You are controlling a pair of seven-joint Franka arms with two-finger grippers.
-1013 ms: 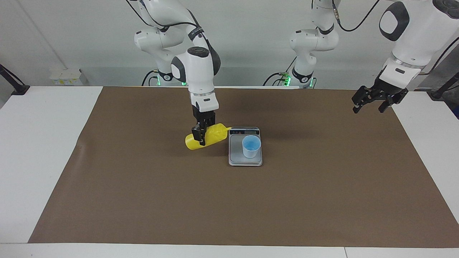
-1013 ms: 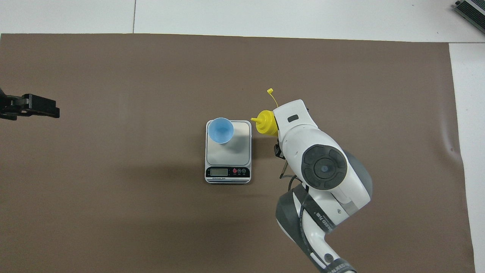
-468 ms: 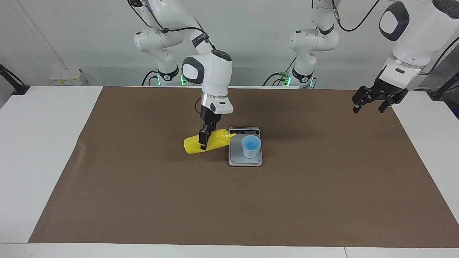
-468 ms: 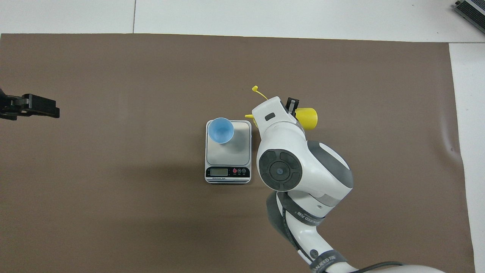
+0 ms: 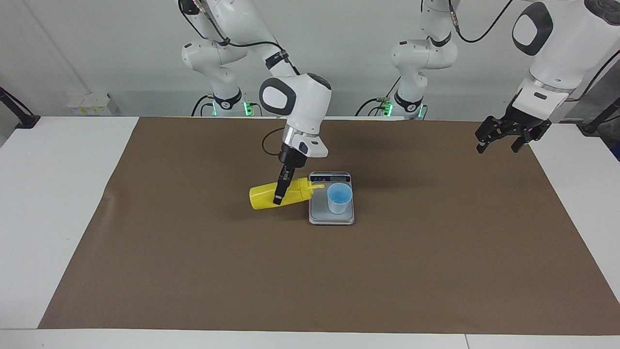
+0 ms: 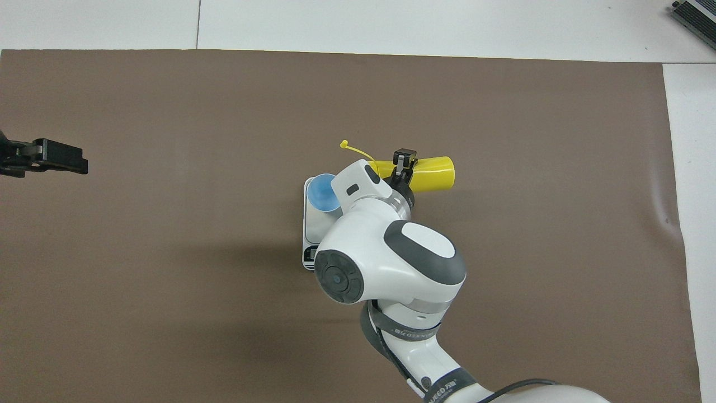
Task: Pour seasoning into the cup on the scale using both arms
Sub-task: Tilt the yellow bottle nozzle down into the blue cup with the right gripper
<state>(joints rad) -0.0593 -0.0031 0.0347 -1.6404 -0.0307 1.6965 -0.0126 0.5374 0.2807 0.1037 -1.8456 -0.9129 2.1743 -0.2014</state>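
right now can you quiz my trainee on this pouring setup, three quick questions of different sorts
1. True or false: the cup stands on the scale.
2. Which gripper holds the seasoning? A. right gripper B. left gripper C. neither
3. Fill in: the bottle lies almost ____, nozzle toward the cup.

Key:
1. True.
2. A. It is shut on the bottle; the left gripper waits open over the left arm's end of the table.
3. Level, tipped on its side.

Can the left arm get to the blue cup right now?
Probably yes. The left gripper waits open over the mat's edge, with bare mat toward the cup on the scale. The right gripper tips the yellow bottle beside it.
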